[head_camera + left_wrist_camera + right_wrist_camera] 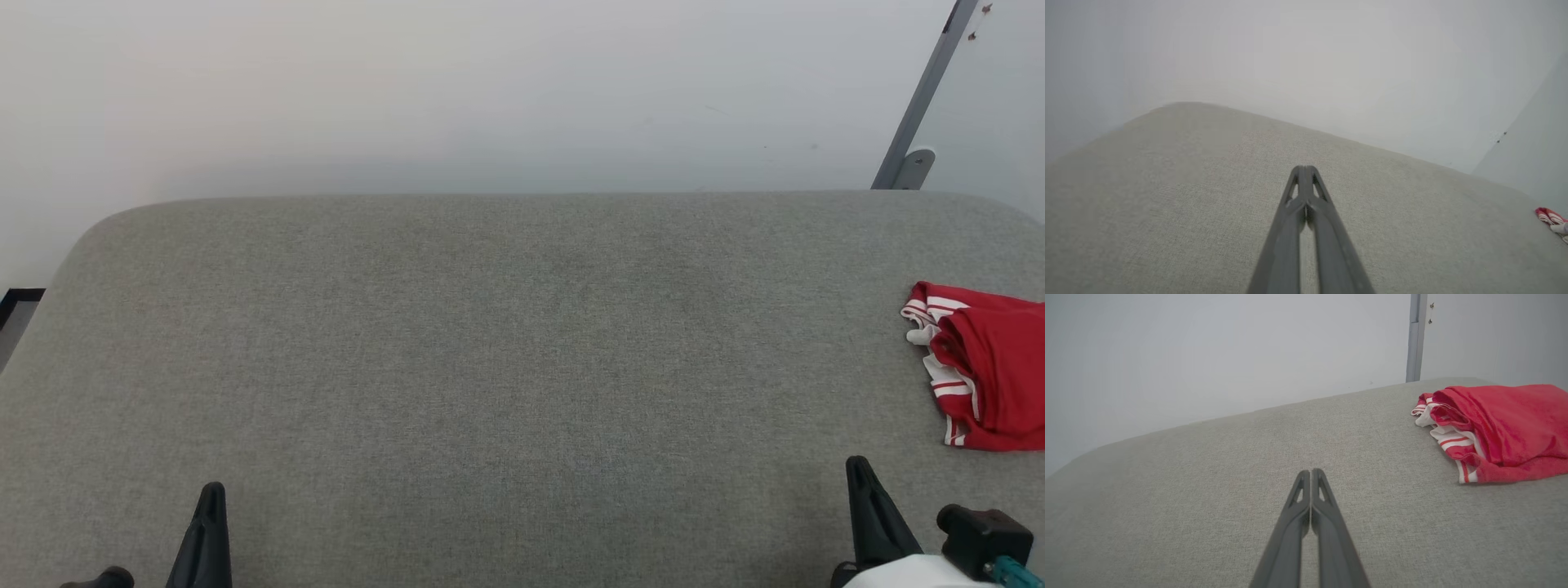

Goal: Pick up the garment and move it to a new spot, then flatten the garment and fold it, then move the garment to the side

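Observation:
The garment (992, 376) is a bright-red jersey with white and red-striped trim, lying bunched up at the right edge of the grey fabric surface (506, 351). In the right wrist view the garment (1498, 428) lies ahead and to the right of my right gripper (1311, 471), which is shut with nothing in it. A small corner of the garment (1551, 218) shows at the far right of the left wrist view. My left gripper (1303, 168) hovers over bare fabric, shut and holding nothing. In the head view my left gripper (212, 488) sits at the lower left and my right gripper (856, 462) at the lower right.
A pale wall (490, 90) rises behind the surface's rounded far edge. A grey metal bar (922, 98) leans against the wall at the back right. A dark strip of floor edging (16, 302) shows off the left side.

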